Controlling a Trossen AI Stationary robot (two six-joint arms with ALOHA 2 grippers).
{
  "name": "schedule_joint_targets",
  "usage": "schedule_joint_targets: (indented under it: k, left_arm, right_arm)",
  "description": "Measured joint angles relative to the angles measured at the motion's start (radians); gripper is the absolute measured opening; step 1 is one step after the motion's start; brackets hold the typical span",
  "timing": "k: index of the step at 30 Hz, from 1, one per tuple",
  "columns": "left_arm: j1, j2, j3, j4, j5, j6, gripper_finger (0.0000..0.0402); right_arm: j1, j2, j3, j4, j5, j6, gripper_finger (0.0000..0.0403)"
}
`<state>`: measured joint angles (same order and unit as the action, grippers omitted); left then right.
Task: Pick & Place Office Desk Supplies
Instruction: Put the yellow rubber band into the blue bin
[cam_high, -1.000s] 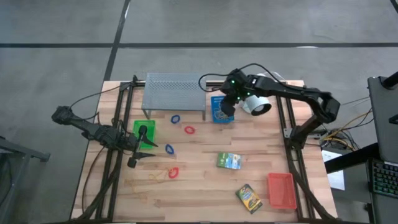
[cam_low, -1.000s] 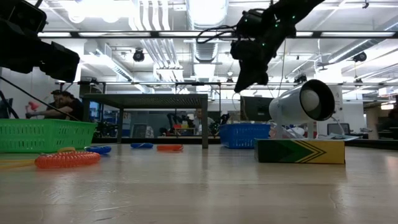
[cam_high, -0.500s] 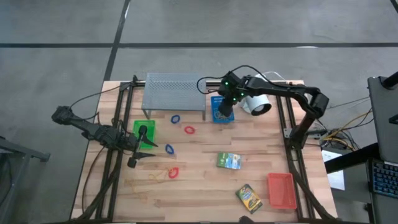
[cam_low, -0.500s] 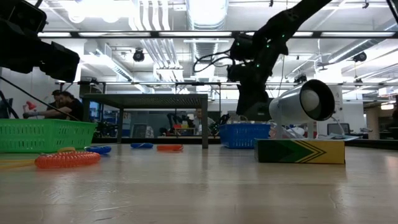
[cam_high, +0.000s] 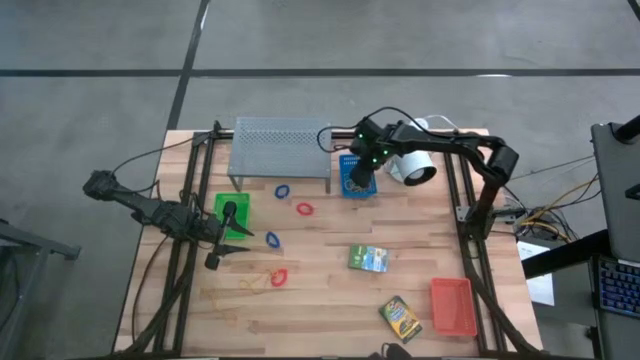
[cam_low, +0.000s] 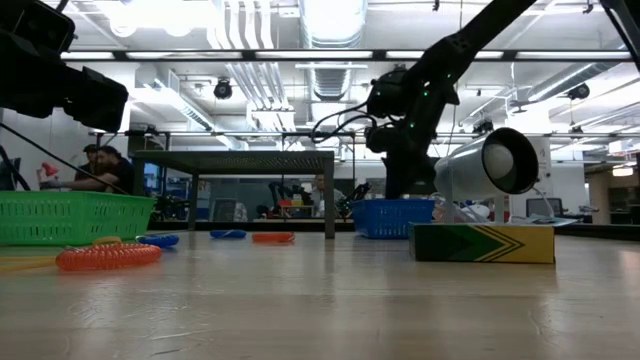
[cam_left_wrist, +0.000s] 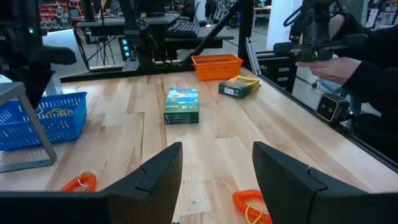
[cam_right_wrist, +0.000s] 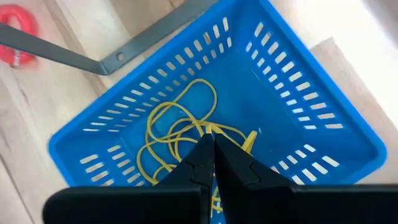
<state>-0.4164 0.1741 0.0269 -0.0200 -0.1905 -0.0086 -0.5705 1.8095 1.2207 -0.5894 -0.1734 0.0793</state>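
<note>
Pale wood-plank surface (cam_high: 330, 290) with a slight sheen; slotted blue plastic tray (cam_right_wrist: 298, 118); grey perforated metal shelf (cam_high: 280, 145); matt dark gripper (cam_right_wrist: 214, 163).

A grey perforated metal shelf (cam_high: 280, 145) on thin legs stood at the far edge of the light wooden plank table (cam_high: 330, 300). Seen from table height, the shelf (cam_low: 245, 160) was a low dark frame with open space beneath it. A white cylindrical lamp (cam_high: 412, 163) lay well to the right of the shelf, near the same far edge, with its round open end (cam_low: 508, 160) facing out over the table. Black metal rails (cam_high: 185, 240) ran along the table to the left of the shelf. Beyond the shelf, in the room behind, a person (cam_low: 100, 168) sat at a desk. Another person's dark sleeve (cam_left_wrist: 373, 74) showed past the table's edge, far from the shelf.
</note>
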Motion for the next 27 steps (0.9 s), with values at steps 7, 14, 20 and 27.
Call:
schedule_joint_targets:
  k: [7,14,20,27]
  left_arm:
    - [0.000,0.000,0.000,0.000,0.000,0.000,0.0200]
    - [0.000,0.000,0.000,0.000,0.000,0.000,0.0200]
    - [0.000,0.000,0.000,0.000,0.000,0.000,0.0200]
    - [0.000,0.000,0.000,0.000,0.000,0.000,0.0200]
  right_arm:
    - [0.000,0.008,-0.001,0.001,0.000,0.018,0.0008]
    - [0.000,0.008,-0.002,0.001,0.002,0.023,0.0008]
    - [0.001,0.008,-0.002,0.001,0.016,0.033,0.0009]
    - [0.001,0.008,-0.002,0.001,0.016,0.025,0.0031]
